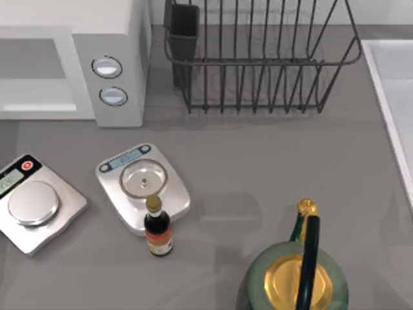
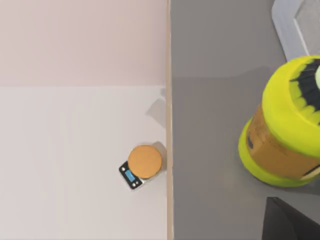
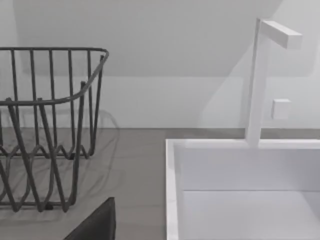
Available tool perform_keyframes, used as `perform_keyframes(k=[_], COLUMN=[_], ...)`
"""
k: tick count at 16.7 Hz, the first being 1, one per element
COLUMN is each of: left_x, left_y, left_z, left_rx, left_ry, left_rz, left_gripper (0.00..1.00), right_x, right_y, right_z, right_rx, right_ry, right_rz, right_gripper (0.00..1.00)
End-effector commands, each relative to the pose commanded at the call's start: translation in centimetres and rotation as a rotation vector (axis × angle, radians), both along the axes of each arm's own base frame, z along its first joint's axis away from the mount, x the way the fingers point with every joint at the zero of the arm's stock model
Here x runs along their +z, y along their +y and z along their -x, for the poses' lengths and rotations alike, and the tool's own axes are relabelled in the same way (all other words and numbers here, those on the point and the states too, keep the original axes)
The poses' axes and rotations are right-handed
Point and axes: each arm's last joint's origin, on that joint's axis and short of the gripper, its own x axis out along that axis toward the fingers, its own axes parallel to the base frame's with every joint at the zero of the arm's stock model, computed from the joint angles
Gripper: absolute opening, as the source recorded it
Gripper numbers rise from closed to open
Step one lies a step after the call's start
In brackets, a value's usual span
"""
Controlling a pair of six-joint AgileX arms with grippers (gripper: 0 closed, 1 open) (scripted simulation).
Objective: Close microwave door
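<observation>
The microwave point(image 1: 97, 39) stands at the table's back left, a large white box. Its grey cavity point(image 1: 32, 71) lies open to the front. Two round silver-rimmed dials point(image 1: 107, 67) sit on the panel to the right of the cavity. The microwave door is out of view. A dark part of my left gripper point(image 2: 290, 222) juts in at the left wrist view's edge. A dark part of my right gripper point(image 3: 95, 225) does the same in the right wrist view, near a wire rack and a sink.
Two silver scales point(image 1: 143, 177) point(image 1: 32, 203) lie in front of the microwave, with a small dark bottle point(image 1: 157, 227) beside them. A green and gold kettle point(image 1: 298, 278) stands front right. A wire dish rack point(image 1: 258, 58) is at the back, a white sink point(image 1: 393, 97) at right. A yellow-green tub point(image 2: 285, 130) stands near the table edge.
</observation>
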Motion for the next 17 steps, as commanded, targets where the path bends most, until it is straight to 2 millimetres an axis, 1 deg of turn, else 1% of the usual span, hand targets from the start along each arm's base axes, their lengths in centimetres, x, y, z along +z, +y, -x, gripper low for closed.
perform_keyframes(k=[2, 6, 8, 11, 15, 17], left_x=[-0.2, -0.1, -0.6, -3.0, -7.5, -9.3], left_y=[0.7, 0.6, 0.7, 1.0, 1.1, 0.9], left_z=[0.1, 0.0, 0.0, -0.1, -0.1, 0.0], left_rx=[-0.001, -0.004, -0.004, -0.003, -0.002, -0.001], left_ry=[0.004, 0.005, 0.007, 0.006, 0.000, 0.002], left_rz=[0.007, 0.004, 0.007, 0.007, -0.001, 0.002], left_gripper=[0.00, 0.00, 0.00, 0.00, 0.00, 0.00], right_x=[0.0, 0.0, 0.0, 0.0, 0.0, 0.0], right_y=[0.0, 0.0, 0.0, 0.0, 0.0, 0.0], right_z=[0.0, 0.0, 0.0, 0.0, 0.0, 0.0], right_rx=[0.000, 0.000, 0.000, 0.000, 0.000, 0.000], right_ry=[0.000, 0.000, 0.000, 0.000, 0.000, 0.000], right_rz=[0.000, 0.000, 0.000, 0.000, 0.000, 0.000], right_gripper=[1.00, 1.00, 1.00, 1.00, 1.00, 1.00])
